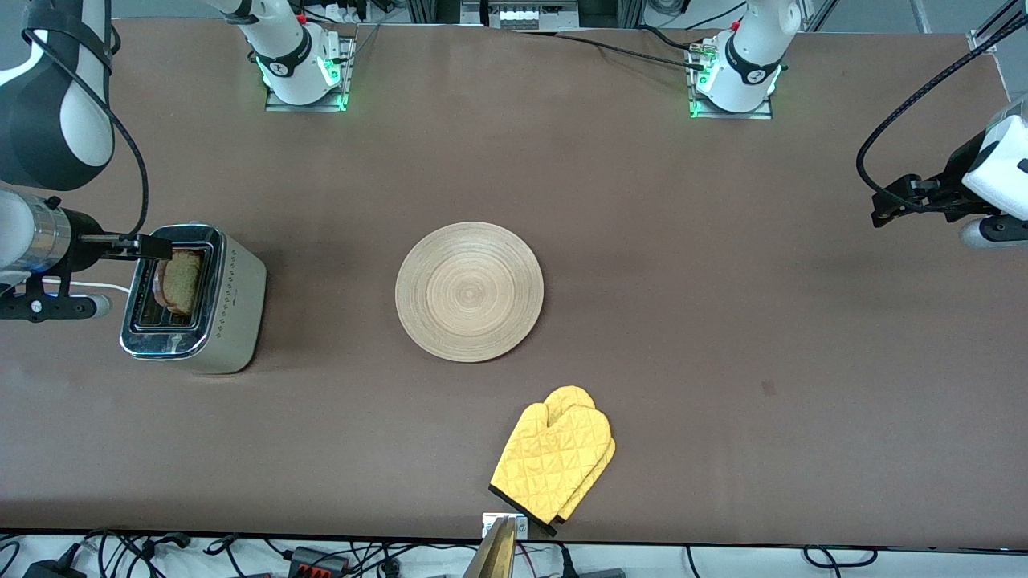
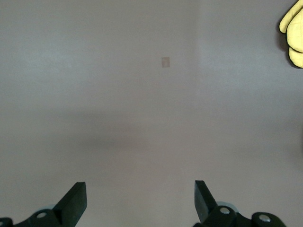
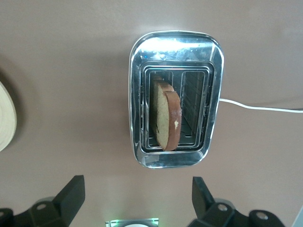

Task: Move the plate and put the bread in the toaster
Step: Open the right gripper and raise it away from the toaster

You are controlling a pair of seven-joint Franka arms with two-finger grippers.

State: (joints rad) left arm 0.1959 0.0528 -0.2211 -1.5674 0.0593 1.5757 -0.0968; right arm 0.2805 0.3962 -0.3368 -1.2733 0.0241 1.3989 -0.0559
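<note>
Right wrist view only: bread (image 3: pixel 165 116) seemingly leaning in toaster (image 3: pixel 175 99) slot, both hands spread, empty.

The toaster (image 3: pixel 174 45) has a glossy, mirror-bright metal top and matt beige sides; the bread (image 3: pixel 165 116) in it looks rough and speckled. The plate (image 1: pixel 469 291) is matt, ring-grained wood, the mitt (image 1: pixel 556 457) quilted yellow cloth, the table (image 1: pixel 723 321) matt brown.

front: I look down from high across the brown table (image 1: pixel 723 321), facing both bases | right wrist: straight down, close over the beige chrome-topped two-slot toaster (image 3: pixel 175 99), shared with front (image 1: pixel 197 301) | left wrist: down on bare table, shares yellow quilted oven mitt (image 2: pixel 293 38) with front (image 1: pixel 558 461)
</note>
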